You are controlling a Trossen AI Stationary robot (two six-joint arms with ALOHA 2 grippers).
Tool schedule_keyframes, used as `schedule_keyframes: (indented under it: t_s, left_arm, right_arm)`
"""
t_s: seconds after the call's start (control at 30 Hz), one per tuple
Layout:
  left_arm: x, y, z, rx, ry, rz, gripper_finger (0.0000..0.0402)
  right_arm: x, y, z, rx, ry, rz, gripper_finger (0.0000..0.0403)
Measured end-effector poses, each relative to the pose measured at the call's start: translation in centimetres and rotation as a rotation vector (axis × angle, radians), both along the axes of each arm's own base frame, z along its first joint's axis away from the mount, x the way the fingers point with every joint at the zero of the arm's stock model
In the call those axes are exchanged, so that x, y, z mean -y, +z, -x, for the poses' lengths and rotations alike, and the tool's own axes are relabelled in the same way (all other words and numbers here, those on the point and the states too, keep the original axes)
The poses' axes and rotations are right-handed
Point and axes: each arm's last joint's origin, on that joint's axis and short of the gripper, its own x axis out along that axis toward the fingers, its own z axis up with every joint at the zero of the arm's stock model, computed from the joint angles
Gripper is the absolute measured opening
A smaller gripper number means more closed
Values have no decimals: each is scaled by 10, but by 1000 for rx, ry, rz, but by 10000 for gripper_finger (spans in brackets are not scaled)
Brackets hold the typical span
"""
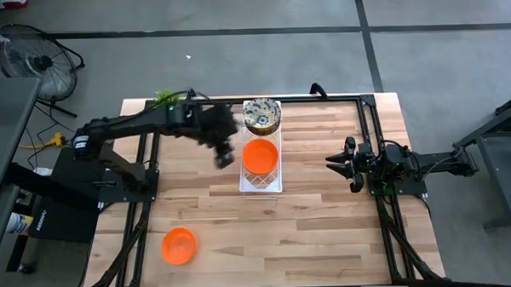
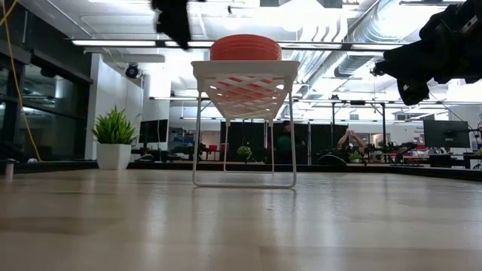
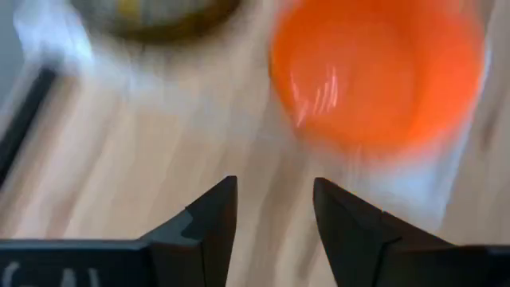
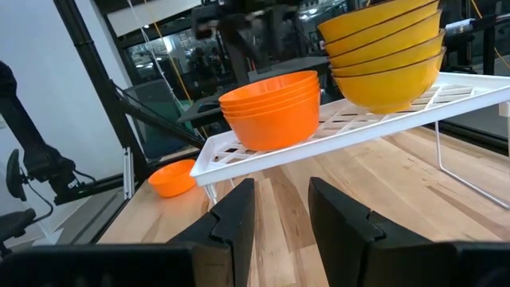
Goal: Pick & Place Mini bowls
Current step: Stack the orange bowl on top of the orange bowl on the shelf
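While the left gripper (image 1: 225,155) hangs just beside the white rack (image 1: 262,182), its jaws stand apart with nothing between them. On the rack sits a stack of orange bowls (image 1: 260,156), and behind it, at the rack's far end, a stack of patterned bowls (image 1: 261,115). One more orange bowl (image 1: 179,246) lies alone on the bench (image 1: 309,218), near the front left corner and well apart from the rack. The right gripper (image 1: 340,164) waits above the bench to the right of the rack, jaws partly open and empty. A potted plant (image 2: 114,138) stands at the back left of the bench.
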Motion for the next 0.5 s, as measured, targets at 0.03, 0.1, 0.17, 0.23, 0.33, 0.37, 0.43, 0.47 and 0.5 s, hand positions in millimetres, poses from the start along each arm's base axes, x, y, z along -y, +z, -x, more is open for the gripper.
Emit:
schedule_keyframes:
  t_s: [0.03, 0.1, 0.17, 0.23, 0.33, 0.37, 0.43, 0.47, 0.5]
  left_arm:
    - [5, -1, 8, -55, -11, 3, 161]
    - [16, 4, 12, -52, -26, 7, 161]
    - [27, 3, 20, -105, -53, 16, 161]
    - [40, 2, 26, -136, -95, 26, 161]
    - [59, 0, 30, -151, -166, 36, 160]
    - [66, -3, 33, -170, -200, 41, 160]
    - [80, -10, 39, -191, -267, 61, 160]
    - [87, -15, 41, -199, -300, 72, 160]
    - [94, -20, 43, -214, -334, 83, 160]
  right_arm:
    - [0, 0, 0, 0, 0, 0, 107]
    - [0, 0, 0, 1, 0, 0, 107]
    - [0, 0, 0, 0, 0, 0, 107]
    - [0, 0, 0, 0, 0, 0, 107]
    - [0, 0, 0, -1, 0, 0, 107]
    - [0, 0, 0, -1, 0, 0, 107]
    - [0, 0, 0, -1, 0, 0, 107]
    - [0, 0, 0, -1, 0, 0, 107]
    - [0, 0, 0, 0, 1, 0, 107]
